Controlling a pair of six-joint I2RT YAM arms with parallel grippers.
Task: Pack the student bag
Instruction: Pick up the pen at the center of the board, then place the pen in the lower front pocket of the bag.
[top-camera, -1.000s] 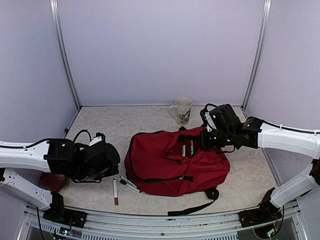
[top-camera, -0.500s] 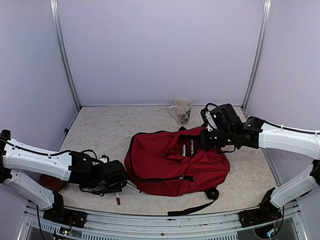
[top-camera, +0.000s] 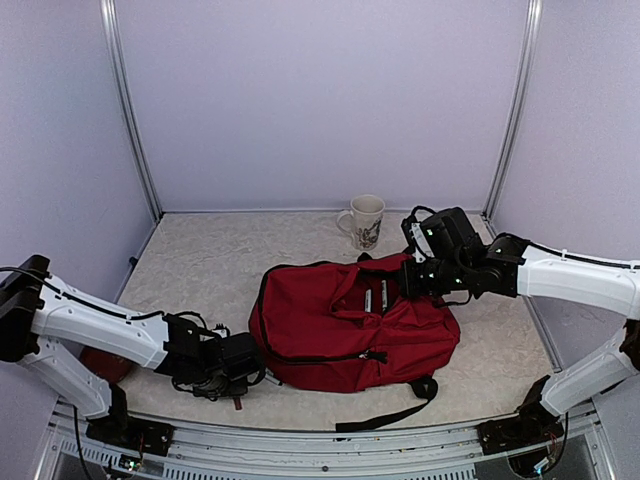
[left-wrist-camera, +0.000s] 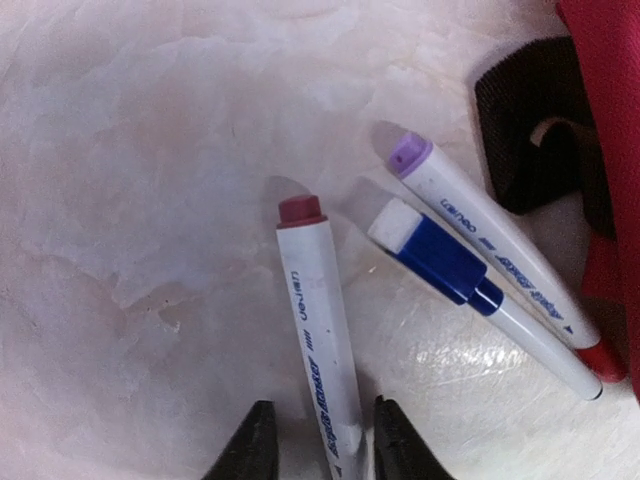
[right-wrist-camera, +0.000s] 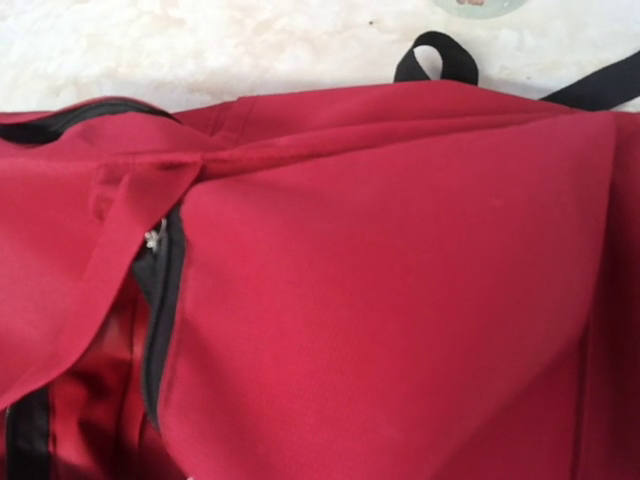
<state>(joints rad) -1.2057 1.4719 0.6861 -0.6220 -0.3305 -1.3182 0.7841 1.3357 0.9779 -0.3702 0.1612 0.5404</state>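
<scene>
student bag (top-camera: 330, 320): red, black zippers (right-wrist-camera: 160, 290) | marker (left-wrist-camera: 315, 330): white, red cap (left-wrist-camera: 300, 210) | table (left-wrist-camera: 130, 180): beige marbled

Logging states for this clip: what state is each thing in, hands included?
student bag: lying flat, one zipper open.
mug: upright.
red-tipped marker: lying flat.
blue-capped marker: lying flat, capped.
purple-ended marker: lying flat.
left hand: open, astride the red-tipped marker.
right hand: shut, at the bag.

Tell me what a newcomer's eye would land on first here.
The big dark-red student bag fills the middle of the table. Beside its near-left corner, the left hand straddles a red-capped marker, two more markers lying alongside. A pale mug stands behind the bag.
</scene>
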